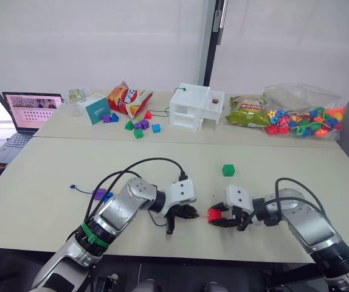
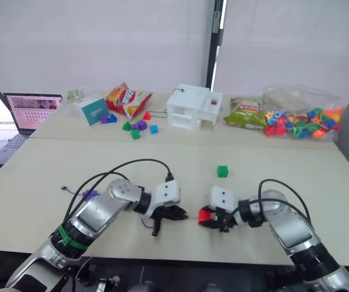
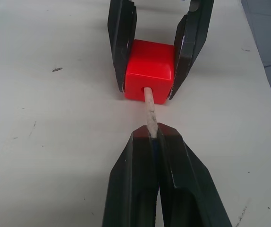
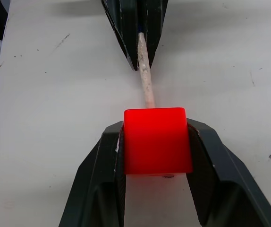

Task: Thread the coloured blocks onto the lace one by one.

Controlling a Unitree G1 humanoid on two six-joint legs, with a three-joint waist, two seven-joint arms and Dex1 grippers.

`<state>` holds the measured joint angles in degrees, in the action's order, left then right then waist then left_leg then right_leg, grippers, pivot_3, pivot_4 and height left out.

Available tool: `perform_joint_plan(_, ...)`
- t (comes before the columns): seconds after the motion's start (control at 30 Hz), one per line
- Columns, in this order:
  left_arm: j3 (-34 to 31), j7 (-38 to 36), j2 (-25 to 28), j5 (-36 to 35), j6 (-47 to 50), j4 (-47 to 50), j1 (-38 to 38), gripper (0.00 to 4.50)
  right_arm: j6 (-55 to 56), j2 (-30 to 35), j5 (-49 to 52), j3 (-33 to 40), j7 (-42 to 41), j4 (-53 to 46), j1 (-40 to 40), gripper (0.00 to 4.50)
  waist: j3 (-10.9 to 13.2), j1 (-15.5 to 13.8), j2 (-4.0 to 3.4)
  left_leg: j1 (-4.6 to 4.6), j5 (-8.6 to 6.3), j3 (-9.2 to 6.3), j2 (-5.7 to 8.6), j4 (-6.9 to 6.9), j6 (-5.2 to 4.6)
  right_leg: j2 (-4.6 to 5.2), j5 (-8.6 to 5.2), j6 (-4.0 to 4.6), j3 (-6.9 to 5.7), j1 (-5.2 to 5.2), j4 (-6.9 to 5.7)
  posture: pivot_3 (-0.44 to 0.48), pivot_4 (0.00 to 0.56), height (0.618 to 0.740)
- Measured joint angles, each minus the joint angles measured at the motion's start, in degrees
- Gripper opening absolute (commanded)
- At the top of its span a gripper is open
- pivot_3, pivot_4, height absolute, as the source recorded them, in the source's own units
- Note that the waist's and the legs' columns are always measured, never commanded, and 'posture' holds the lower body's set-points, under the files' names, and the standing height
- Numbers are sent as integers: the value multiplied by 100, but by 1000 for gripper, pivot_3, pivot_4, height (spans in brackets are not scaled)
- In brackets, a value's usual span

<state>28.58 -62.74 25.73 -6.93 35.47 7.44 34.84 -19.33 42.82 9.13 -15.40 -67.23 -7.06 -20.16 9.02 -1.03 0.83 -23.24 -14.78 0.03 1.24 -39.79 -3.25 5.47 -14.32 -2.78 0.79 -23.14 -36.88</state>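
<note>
Lace [image 3: 150, 109] tip enters the red block's [image 3: 149, 71] hole, seen in the left wrist view. Left end effector [image 3: 153, 137] pinches the lace; right end effector [image 4: 155, 130] clamps the block just above the counter [image 1: 53, 176]. Head views add a green block [image 1: 228, 170] lying beyond.

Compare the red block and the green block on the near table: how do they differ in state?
The red block is clamped between the right gripper's fingers; the green block lies free on the table. The lace's pale tip, pinched by the left gripper, enters the red block's hole; nothing enters the green block. Both are small cube-like beads.
</note>
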Motion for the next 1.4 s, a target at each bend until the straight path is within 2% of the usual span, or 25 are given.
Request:
perform_joint_plan(0.53, -238, 207, -30, 0, -269, 188, -563, 0, -230, 17, -56, -26, 129, -229, 38, 1189, 0, 26, 0, 3, 0, 0, -5, 3, 0, 0, 0, 1, 2, -1, 0, 0, 150, 740)
perform_joint_plan(1.4, -124, 241, -221, 34, -304, -24, -506, 0, -227, 201, -220, -109, 9, -404, 17, 1189, 0, -53, 0, 1, -1, -1, 5, 2, -2, 8, 0, -1, -1, 3, 9, 0, 150, 740)
